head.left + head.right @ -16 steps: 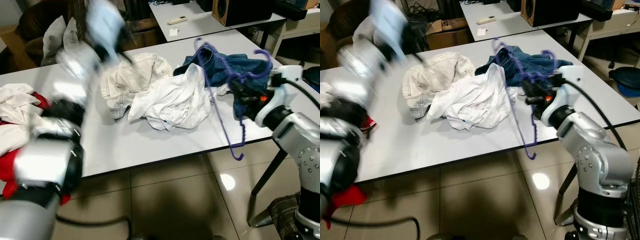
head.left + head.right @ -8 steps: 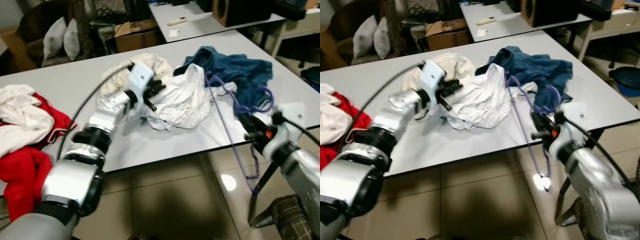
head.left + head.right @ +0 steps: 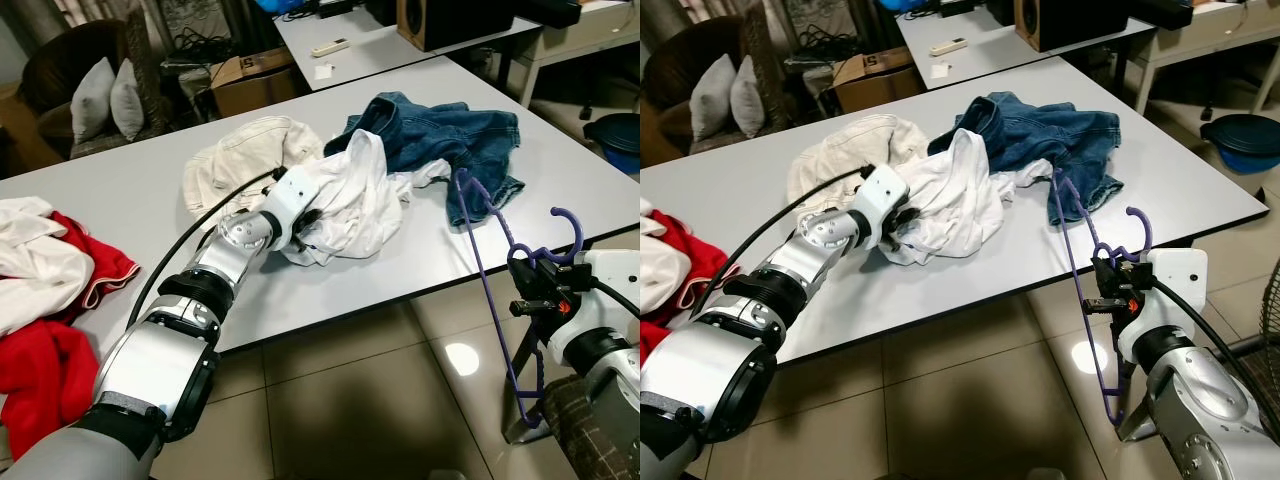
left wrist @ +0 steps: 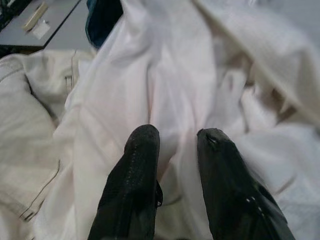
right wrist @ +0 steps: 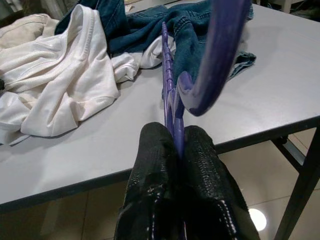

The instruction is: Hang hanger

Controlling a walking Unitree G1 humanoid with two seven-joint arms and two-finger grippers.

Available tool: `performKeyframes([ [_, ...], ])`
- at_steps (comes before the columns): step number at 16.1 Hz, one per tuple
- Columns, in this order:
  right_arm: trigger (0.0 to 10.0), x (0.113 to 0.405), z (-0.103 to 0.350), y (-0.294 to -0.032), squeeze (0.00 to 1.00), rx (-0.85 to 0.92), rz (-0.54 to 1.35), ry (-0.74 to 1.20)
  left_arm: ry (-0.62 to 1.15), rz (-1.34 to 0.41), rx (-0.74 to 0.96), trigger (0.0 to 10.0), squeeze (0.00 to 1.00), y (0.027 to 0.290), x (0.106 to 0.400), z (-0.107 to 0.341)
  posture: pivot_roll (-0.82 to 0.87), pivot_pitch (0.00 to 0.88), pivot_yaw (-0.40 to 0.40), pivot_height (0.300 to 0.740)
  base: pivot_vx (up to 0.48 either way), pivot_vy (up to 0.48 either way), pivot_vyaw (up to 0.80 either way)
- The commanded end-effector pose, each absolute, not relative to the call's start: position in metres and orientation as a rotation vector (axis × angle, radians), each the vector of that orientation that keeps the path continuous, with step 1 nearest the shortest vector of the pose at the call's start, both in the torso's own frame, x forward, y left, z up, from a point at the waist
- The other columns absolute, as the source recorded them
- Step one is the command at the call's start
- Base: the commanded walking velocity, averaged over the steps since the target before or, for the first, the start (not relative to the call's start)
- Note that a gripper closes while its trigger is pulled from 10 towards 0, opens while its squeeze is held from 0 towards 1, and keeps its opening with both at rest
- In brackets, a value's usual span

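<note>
Off the near right corner of the worktop (image 3: 120, 190), the right gripper (image 3: 537, 287) holds the hanger (image 3: 490, 280), its fingers (image 5: 157, 165) clenched on the neck just under the hook; the hanger hangs over the floor beside the worktop edge, clear of the clothes; it looks like thin purple plastic, so I judge it light, fairly stiff yet springy, and smooth enough to swivel in a pinch; the neck, where it is held now, seems the best place to grip, since it leaves the hook free; the hook points upward and curls toward the robot's right, while one arm slants up toward the jeans (image 3: 440, 140) and the other drops toward the floor, so the long axis runs steeply, nearer vertical than level; across the worktop the left gripper (image 4: 177, 145) has its fingers parted, pressed into the white shirt (image 3: 350, 200) and closed on nothing that I can see
</note>
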State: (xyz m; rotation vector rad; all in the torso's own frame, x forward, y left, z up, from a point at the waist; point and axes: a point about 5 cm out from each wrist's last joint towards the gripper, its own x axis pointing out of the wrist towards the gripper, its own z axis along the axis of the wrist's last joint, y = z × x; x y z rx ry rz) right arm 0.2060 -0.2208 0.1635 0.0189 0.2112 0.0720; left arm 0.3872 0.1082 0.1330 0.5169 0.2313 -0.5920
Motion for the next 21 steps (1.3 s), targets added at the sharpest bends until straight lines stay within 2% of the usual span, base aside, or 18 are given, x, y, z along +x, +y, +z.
performKeyframes([
  [1, 10.0, 0.206, 0.170, -0.214, 0.00, 0.010, 0.093, 0.179, 0.262, -0.535, 0.558, 10.0, 0.00, 0.124, 0.389, 0.131, -0.21, 0.000, 0.242, 0.740, 0.000, 0.000, 0.00],
  [2, 10.0, 0.207, 0.170, -0.213, 0.00, 0.009, 0.103, 0.176, 0.262, -0.517, 0.562, 8.5, 0.00, 0.127, 0.389, 0.132, -0.20, 0.000, 0.238, 0.740, 0.000, 0.000, 0.00],
  [3, 10.0, 0.208, 0.170, -0.211, 0.00, 0.004, 0.116, 0.177, 0.264, -0.498, 0.570, 1.9, 0.00, 0.130, 0.390, 0.132, -0.20, 0.000, 0.235, 0.740, 0.000, 0.000, 0.00],
  [4, 10.0, 0.208, 0.170, -0.210, 0.00, 0.000, 0.128, 0.180, 0.273, -0.486, 0.580, 0.0, 0.00, 0.133, 0.390, 0.132, -0.20, 0.000, 0.232, 0.740, 0.000, 0.000, 0.00],
  [8, 10.0, 0.212, 0.171, -0.207, 0.00, -0.009, 0.156, 0.178, 0.355, -0.545, 0.594, 0.0, 0.00, 0.136, 0.383, 0.117, -0.19, 0.000, 0.217, 0.740, 0.000, 0.000, 0.00],
  [12, 10.0, 0.215, 0.172, -0.206, 0.00, -0.015, 0.169, 0.174, 0.335, -0.547, 0.549, 0.0, 0.00, 0.136, 0.384, 0.119, -0.19, 0.000, 0.213, 0.740, 0.000, 0.000, 0.00],
  [15, 10.0, 0.217, 0.173, -0.206, 0.00, -0.012, 0.162, 0.165, 0.264, -0.498, 0.342, 0.0, 0.00, 0.136, 0.391, 0.136, -0.19, 0.000, 0.212, 0.740, 0.000, 0.000, 0.00],
  [17, 10.0, 0.218, 0.173, -0.207, 0.00, -0.006, 0.156, 0.160, 0.157, -0.455, 0.110, 0.0, 0.00, 0.136, 0.399, 0.161, -0.18, 0.000, 0.210, 0.740, 0.000, 0.000, 0.00],
  [19, 10.0, 0.219, 0.173, -0.207, 0.00, 0.001, 0.159, 0.155, 0.074, -0.441, -0.046, 0.0, 0.00, 0.137, 0.406, 0.184, -0.18, 0.000, 0.209, 0.740, 0.000, 0.000, 0.00],
  [21, 10.0, 0.218, 0.174, -0.202, 0.00, -0.005, 0.207, 0.154, -0.008, -0.431, -0.132, 0.0, 0.00, 0.139, 0.411, 0.206, -0.17, 0.000, 0.210, 0.740, 0.000, 0.000, 0.00],
])
